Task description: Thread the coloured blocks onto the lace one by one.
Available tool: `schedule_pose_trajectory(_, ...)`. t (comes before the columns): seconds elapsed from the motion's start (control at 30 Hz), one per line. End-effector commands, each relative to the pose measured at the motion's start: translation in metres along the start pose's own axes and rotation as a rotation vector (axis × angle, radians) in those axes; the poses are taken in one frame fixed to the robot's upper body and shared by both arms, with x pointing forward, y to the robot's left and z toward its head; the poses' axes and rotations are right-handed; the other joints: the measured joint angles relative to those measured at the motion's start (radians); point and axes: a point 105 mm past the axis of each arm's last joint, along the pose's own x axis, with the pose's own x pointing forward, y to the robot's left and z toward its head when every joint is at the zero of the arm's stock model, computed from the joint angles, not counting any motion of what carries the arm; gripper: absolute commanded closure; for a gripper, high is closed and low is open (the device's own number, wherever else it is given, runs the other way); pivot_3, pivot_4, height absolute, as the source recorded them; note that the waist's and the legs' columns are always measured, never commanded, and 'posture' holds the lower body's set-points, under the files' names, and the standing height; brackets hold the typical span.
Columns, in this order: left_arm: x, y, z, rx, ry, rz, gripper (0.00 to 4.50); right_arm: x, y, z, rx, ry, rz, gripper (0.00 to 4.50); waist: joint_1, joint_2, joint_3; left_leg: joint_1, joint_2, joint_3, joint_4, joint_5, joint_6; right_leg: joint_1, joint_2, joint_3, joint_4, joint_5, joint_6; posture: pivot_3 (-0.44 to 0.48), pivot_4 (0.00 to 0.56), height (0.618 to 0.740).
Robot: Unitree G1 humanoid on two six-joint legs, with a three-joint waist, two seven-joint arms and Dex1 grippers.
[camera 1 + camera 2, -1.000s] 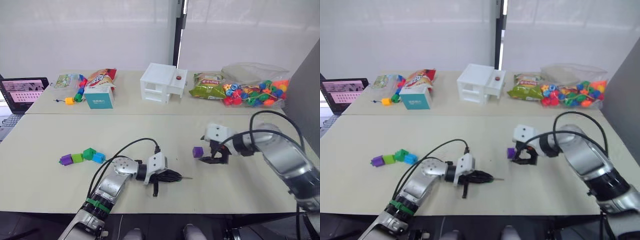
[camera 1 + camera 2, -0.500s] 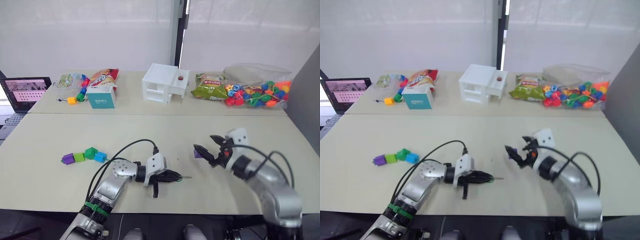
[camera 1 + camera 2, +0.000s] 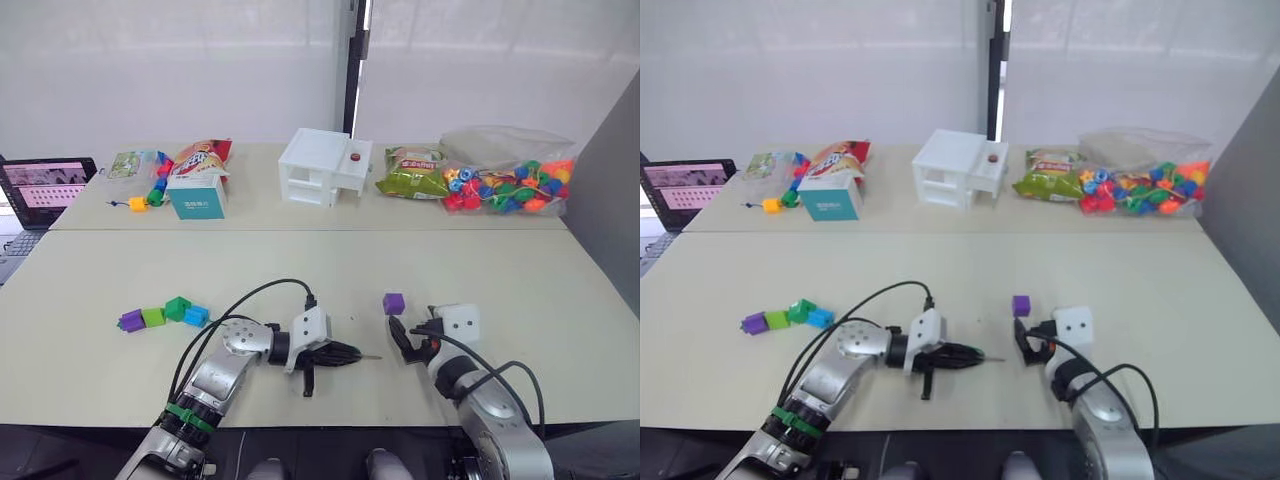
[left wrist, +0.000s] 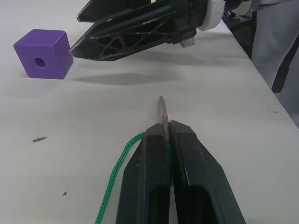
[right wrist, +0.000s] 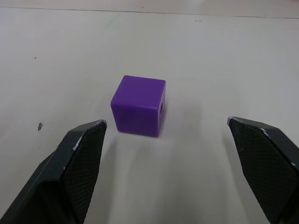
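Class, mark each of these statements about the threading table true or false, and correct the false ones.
1. The left end effector is shut on the thin green lace. True.
2. The right end effector grips the small purple plastic cube. False: it is open, the cube lying free on the table.
3. The lace's dark tip already passes through the purple cube. False: it is apart from it.
4. A row of four coloured cubes lies to the robot's left. True.

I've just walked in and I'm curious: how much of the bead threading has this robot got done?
Nothing is threaded yet. The left gripper pinches the lace near its needle tip. The right gripper, jaws open, faces a lone purple block lying free on the table. Four more blocks sit in a row farther left, untouched.
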Motion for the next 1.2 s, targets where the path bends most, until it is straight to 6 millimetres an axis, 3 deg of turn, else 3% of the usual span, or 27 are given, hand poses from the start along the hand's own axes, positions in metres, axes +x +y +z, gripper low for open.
schedule_pose_trajectory(0.03, -0.002, -0.001, 0.011, 0.021, -0.033, -0.006, 4.50, 0.010, 0.001, 0.005, -0.005, -0.036, -0.002, 0.12, 0.000, 0.000, 0.000, 0.000, 0.000, 0.000, 0.000, 0.000, 0.000, 0.000, 0.000, 0.000, 0.000, 0.000, 0.000, 0.000, 0.150, 0.740)
schedule_pose_trajectory(0.33, -0.004, 0.001, 0.011, 0.023, -0.026, 0.006, 4.50, 0.035, -0.008, 0.007, 0.019, -0.061, -0.061, 0.12, 0.001, 0.000, 0.000, 0.000, 0.000, 0.000, 0.000, 0.000, 0.000, 0.000, 0.000, 0.000, 0.000, 0.000, 0.000, 0.000, 0.150, 0.740)
schedule_pose_trajectory(0.43, -0.004, 0.001, 0.012, 0.024, -0.027, 0.008, 4.50, 0.034, -0.005, 0.006, 0.044, -0.069, -0.048, 0.88, 0.000, 0.000, 0.000, 0.000, 0.000, 0.000, 0.000, 0.000, 0.000, 0.000, 0.000, 0.000, 0.000, 0.000, 0.000, 0.000, 0.150, 0.740)
schedule_pose_trajectory(0.67, -0.001, 0.001, 0.012, 0.024, -0.033, 0.002, 4.50, 0.021, -0.005, 0.011, 0.040, -0.093, -0.046, 3.29, 0.001, 0.000, 0.000, 0.000, 0.000, 0.000, 0.000, 0.000, 0.000, 0.000, 0.000, 0.000, 0.000, 0.000, 0.000, 0.000, 0.150, 0.740)
schedule_pose_trajectory(0.9, 0.006, -0.002, 0.012, 0.020, -0.048, -0.026, 4.50, -0.010, -0.005, 0.013, 0.030, -0.069, -0.051, 3.31, 0.003, 0.001, 0.000, 0.000, 0.000, 0.000, -0.001, 0.000, 0.000, 0.000, 0.000, 0.000, -0.001, 0.000, 0.000, 0.000, 0.150, 0.740)
schedule_pose_trajectory(1.2, 0.013, -0.004, 0.011, 0.019, -0.054, -0.075, 4.50, -0.052, 0.011, -0.010, 0.125, 0.067, -0.107, 3.31, 0.006, 0.001, -0.001, 0.000, 0.000, -0.001, -0.001, 0.000, 0.000, 0.000, 0.000, -0.001, 0.000, -0.001, -0.001, 0.000, 0.150, 0.740)
